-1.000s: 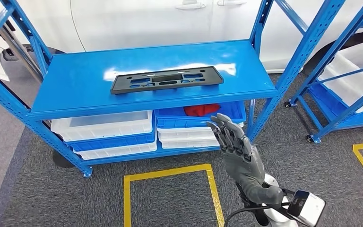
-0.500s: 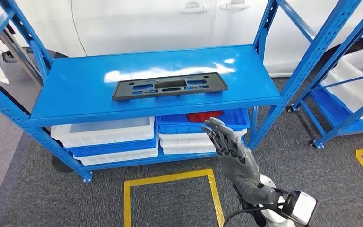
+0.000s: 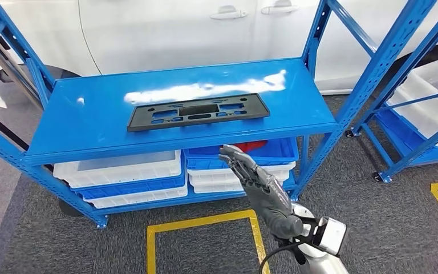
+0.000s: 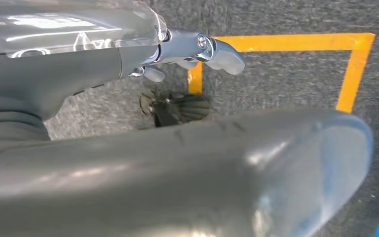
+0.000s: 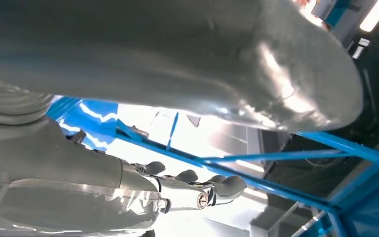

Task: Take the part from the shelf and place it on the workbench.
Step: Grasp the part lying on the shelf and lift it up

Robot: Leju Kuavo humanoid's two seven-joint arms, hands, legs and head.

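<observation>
1. In front of the lower shelf level, the right hand (image 3: 260,184) is raised with its fingers (image 3: 236,158) extended and spread apart, holding nothing — the fingertips point up toward the front edge of the shelf top.
2. In the right wrist view the right hand's dark fingers (image 5: 212,186) stretch out straight against blue shelf beams, with no object between them and the thick grey thumb (image 5: 256,69).
3. Behind the hand, the silver forearm runs down to the lower edge of the head view, with a wrist camera (image 3: 331,235) and a black cable beside it.
4. The left hand (image 4: 177,163) hangs over grey carpet; its thumb and one pale fingertip (image 4: 222,53) are visible with nothing held, but whether the fingers are spread or curled I cannot tell.
5. The part (image 3: 197,111) — a flat, long black plate with cut-outs — lies flat on the top surface of the blue shelf (image 3: 91,131), near the front edge, well apart from the right hand and above it.
6. Below that surface sit white and blue bins (image 3: 120,171); one blue bin (image 3: 276,149) holds something red (image 3: 256,146).
7. A yellow floor marking (image 3: 199,222) lies on the carpet before the shelf, and a white car (image 3: 177,28) stands behind it.
</observation>
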